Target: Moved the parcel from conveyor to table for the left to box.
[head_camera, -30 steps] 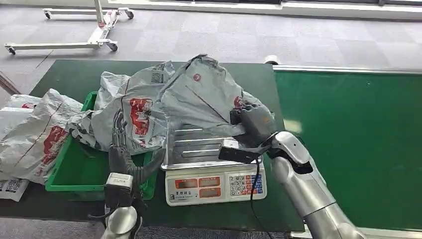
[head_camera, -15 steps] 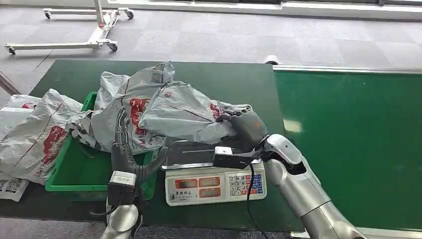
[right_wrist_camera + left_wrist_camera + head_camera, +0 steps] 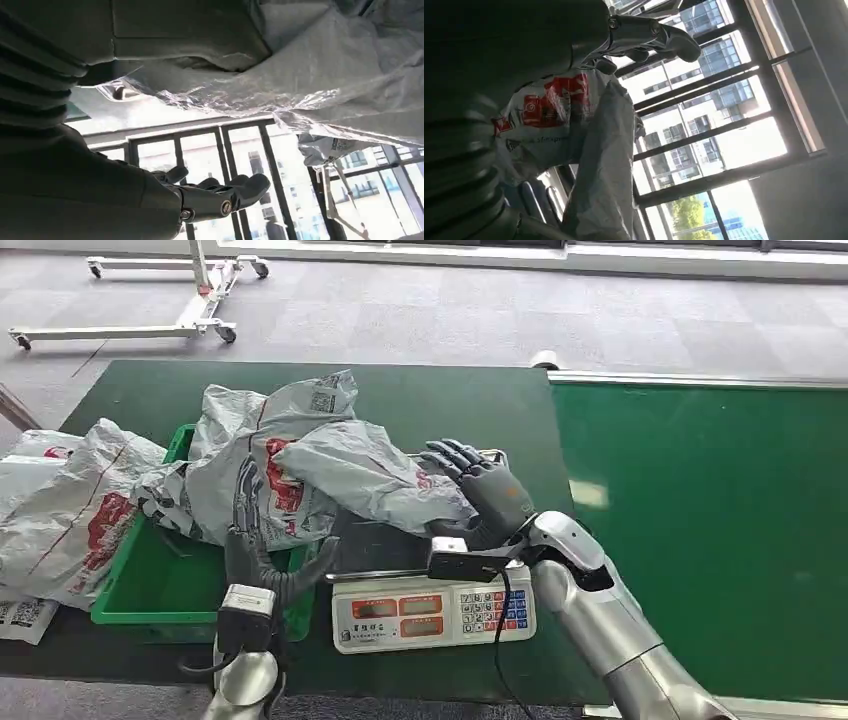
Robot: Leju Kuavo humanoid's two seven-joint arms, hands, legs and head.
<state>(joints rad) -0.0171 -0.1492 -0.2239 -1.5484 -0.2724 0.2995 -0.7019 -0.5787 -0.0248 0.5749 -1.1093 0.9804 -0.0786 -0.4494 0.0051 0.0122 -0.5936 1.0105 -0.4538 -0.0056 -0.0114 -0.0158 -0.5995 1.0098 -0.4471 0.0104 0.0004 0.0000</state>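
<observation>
A grey plastic parcel (image 3: pixel 365 475) with red print lies slumped across the scale's steel tray (image 3: pixel 385 545) and leans on the bags behind it. My right hand (image 3: pixel 482 488) is at the parcel's right end with its fingers spread and holds nothing. My left hand (image 3: pixel 247 530) stands upright at the green bin's near corner, fingers extended against the bag pile, gripping nothing. In the left wrist view the fingers (image 3: pixel 649 37) stretch out beside the printed parcel (image 3: pixel 554 110). In the right wrist view the fingers (image 3: pixel 220 195) are apart, below the crinkled parcel (image 3: pixel 325 85).
A white electronic scale (image 3: pixel 430 608) sits at the dark green table's (image 3: pixel 130 400) front edge. A green bin (image 3: pixel 150 585) with several grey bags (image 3: pixel 70 510) stands to its left. The green conveyor belt (image 3: pixel 700 520) runs along the right side.
My right hand let go of the parcel on the scale tray and spread its fingers. The parcel sank flat. My left hand barely moved.
</observation>
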